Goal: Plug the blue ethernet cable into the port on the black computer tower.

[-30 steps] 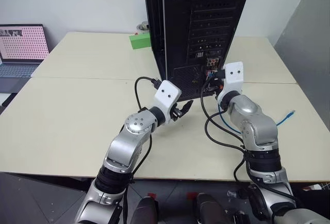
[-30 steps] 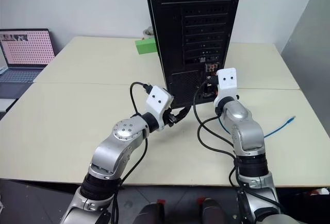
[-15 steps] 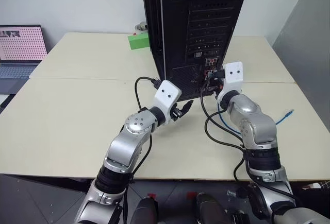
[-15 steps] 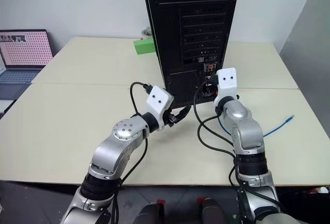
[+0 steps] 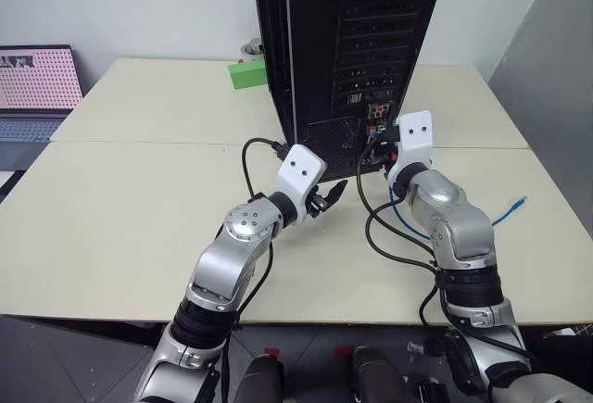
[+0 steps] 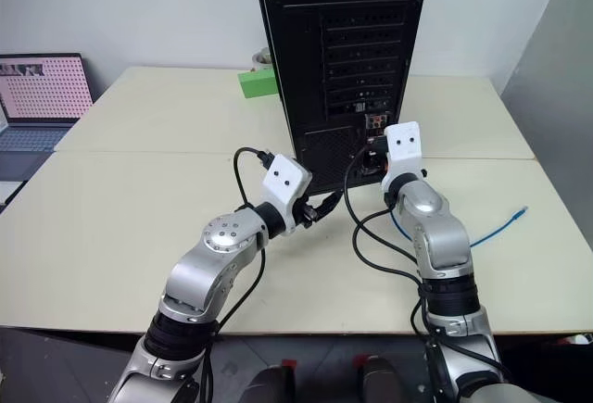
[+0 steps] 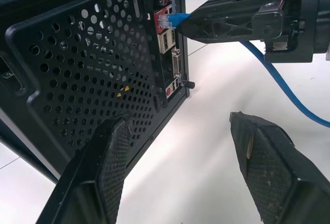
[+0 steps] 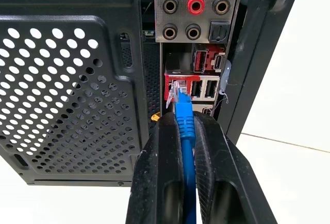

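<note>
Left gripper [image 7: 180, 167] hangs spread and empty just beside the black computer tower [image 5: 357, 42], low by its perforated vent panel, doing no work. Right gripper [image 8: 186, 118] is pinched tight on the blue ethernet cable [image 8: 185, 147] right behind its clear plug [image 8: 179, 94], plug tip at the mouth of the port [image 8: 174, 86] in the red-framed connector cluster under the audio jacks [image 8: 195, 15]; the rest of the cord trails back across the table [image 5: 139, 199]. Pick-up and lining-up look done, but I can't tell whether the plug is seated, so the final push in and the release probably remain.
</note>
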`<state>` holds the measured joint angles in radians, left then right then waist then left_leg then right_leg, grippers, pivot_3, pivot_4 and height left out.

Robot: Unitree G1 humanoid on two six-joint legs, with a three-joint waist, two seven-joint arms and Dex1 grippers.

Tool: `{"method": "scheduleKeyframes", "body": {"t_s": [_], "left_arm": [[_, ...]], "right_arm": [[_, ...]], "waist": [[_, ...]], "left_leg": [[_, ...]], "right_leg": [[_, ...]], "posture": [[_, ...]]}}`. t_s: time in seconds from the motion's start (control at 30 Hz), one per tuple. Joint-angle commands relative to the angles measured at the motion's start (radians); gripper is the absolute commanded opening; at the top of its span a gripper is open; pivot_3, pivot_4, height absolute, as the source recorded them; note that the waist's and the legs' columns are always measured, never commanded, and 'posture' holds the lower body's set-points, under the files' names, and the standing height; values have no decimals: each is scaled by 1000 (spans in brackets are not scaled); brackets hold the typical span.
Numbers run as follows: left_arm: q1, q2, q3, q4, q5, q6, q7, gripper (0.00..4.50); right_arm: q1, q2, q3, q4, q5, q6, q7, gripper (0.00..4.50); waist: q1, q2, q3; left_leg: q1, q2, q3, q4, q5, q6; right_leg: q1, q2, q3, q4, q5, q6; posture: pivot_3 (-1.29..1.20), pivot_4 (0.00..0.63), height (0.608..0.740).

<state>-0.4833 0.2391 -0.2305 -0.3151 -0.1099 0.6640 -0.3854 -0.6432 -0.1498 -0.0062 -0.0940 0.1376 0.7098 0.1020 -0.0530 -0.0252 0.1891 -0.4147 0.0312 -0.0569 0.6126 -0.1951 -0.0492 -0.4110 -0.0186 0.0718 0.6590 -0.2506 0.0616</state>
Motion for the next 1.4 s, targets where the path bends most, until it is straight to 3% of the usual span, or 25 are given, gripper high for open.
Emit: {"method": "scheduleKeyframes", "body": {"t_s": [0.03, 0.8, 1.37, 1.4], "left_arm": [[-3, -2, -6, -28, 7, -25, -3, 3226], [-7, -9, -5, -22, 10, -32, 2, 3226], [-6, -11, -1, -16, 19, -42, 4, 3226], [-7, -10, 0, -15, 19, -43, 4, 3226]], "right_arm": [[-34, 7, -22, -15, 1, -22, -10, 33], [-94, 66, -24, 52, 1, -32, -46, 32], [-92, 38, -30, 93, 5, -61, -15, 32], [-83, 34, -30, 86, 6, -62, -9, 382]], "waist": [[0, 0, 0], [-6, 0, 0], [-15, 0, 0], [-15, 0, 0]], "left_leg": [[0, 0, 0, 0, 0, 0], [0, 0, 0, 0, 0, 0], [1, 0, 0, 0, 0, 0], [1, 0, 0, 0, 0, 0]], "right_leg": [[0, 0, 0, 0, 0, 0], [0, 0, 0, 1, 0, 0], [0, 0, 0, 2, 0, 0], [0, 0, 0, 2, 0, 0]], "posture": [[0, 150, 740], [0, 150, 740], [0, 150, 740], [0, 150, 740]]}}
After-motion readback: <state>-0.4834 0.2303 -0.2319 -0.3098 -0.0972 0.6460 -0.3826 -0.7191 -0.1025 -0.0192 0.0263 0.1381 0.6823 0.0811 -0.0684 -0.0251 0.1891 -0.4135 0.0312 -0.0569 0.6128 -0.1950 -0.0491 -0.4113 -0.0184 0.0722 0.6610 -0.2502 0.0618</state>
